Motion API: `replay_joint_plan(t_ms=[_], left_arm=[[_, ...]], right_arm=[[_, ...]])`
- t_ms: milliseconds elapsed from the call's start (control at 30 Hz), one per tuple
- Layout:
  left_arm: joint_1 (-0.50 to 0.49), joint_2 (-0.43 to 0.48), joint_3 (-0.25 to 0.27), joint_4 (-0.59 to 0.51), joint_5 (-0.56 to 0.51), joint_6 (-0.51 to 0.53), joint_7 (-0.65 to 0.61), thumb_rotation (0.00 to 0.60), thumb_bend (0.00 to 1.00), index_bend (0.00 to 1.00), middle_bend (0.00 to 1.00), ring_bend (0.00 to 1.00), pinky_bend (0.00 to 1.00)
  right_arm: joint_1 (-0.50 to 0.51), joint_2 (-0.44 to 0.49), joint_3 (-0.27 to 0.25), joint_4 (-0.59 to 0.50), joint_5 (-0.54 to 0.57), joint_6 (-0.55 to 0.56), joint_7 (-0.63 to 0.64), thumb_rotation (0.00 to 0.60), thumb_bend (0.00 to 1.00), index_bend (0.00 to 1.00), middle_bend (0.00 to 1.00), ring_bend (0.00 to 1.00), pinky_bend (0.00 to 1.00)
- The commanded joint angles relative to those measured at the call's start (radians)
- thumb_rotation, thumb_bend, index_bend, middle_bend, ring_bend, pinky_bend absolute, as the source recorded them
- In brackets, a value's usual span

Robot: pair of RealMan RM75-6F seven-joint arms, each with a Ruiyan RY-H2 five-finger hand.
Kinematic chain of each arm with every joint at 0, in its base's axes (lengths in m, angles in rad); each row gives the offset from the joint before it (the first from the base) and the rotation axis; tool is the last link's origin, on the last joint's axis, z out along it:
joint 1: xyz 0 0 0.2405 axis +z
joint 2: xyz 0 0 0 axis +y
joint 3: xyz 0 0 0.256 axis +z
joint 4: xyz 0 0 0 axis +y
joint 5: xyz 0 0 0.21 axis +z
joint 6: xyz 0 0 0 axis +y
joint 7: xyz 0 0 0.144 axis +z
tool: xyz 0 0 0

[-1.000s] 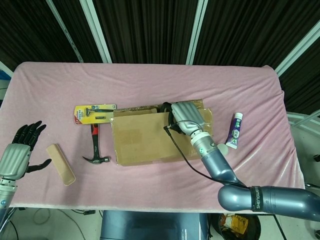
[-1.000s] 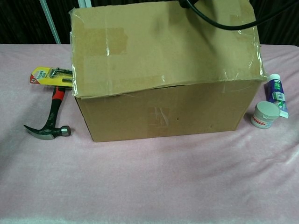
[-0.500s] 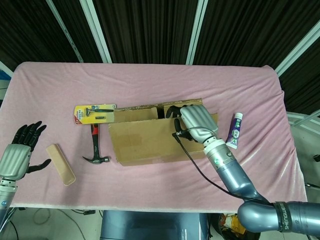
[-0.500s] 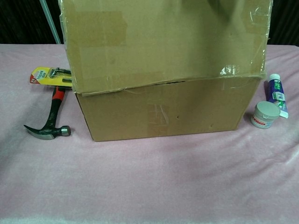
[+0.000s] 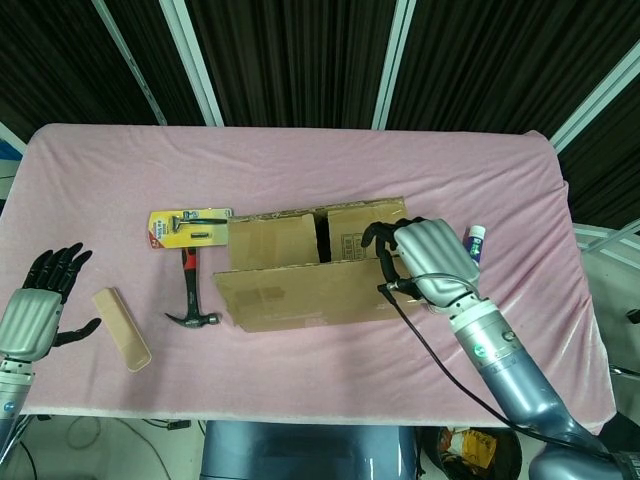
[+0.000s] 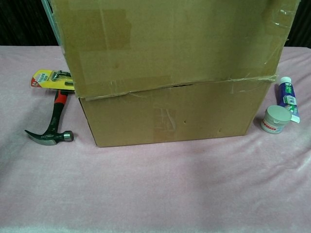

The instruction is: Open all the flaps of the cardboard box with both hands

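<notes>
Table: pink cloth covers it from edge to edge, with dark curtains behind the far side.
Cardboard box: sits at the middle of the table. From the head view, two inner flaps lie flat across the top with a dark gap between them. The near long flap is raised; in the chest view it stands up from the box front, filling the upper part of the picture.
Right hand: at the right end of the raised flap, fingers curled over the flap's top edge and gripping it. A black cable runs down from the wrist.
Left hand: near the table's left edge, well apart from the box, fingers spread and holding nothing.
Hammer: left of the box, red and black handle, dark head toward the near side.
Yellow tool pack: just beyond the hammer, touching the box's far left corner.
Tan block: lies at an angle between the left hand and the hammer.
Tube: right of the box, blue-purple with a white cap and green and white print.
Small jar: white lid, just beside the tube on its near side.
</notes>
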Motion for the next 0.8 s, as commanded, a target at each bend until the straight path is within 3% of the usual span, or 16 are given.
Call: replay_joint_plan(t_ms=[33,433,800], left_arm=[[0.001,0.000,0.000,0.001,0.002,0.001,0.001,0.600,0.14,0.00,0.00,0.00,0.00],[0.003,-0.001,0.000,0.003,0.011,0.010,0.000,0.600,0.14,0.00,0.00,0.00,0.00],[0.003,0.000,-0.001,0.005,0.013,0.008,-0.003,0.600,0.14,0.00,0.00,0.00,0.00]], right_arm=[[-0.061,0.057,-0.015,-0.004,-0.096,-0.042,0.077,0.600,0.73,0.40,0.50,0.47,0.46],[-0.236,0.249,-0.074,-0.004,-0.364,-0.122,0.290,0.600,0.73,0.40,0.50,0.47,0.46],[-0.389,0.353,-0.140,-0.004,-0.642,-0.078,0.488,0.600,0.73,0.40,0.50,0.47,0.46]])
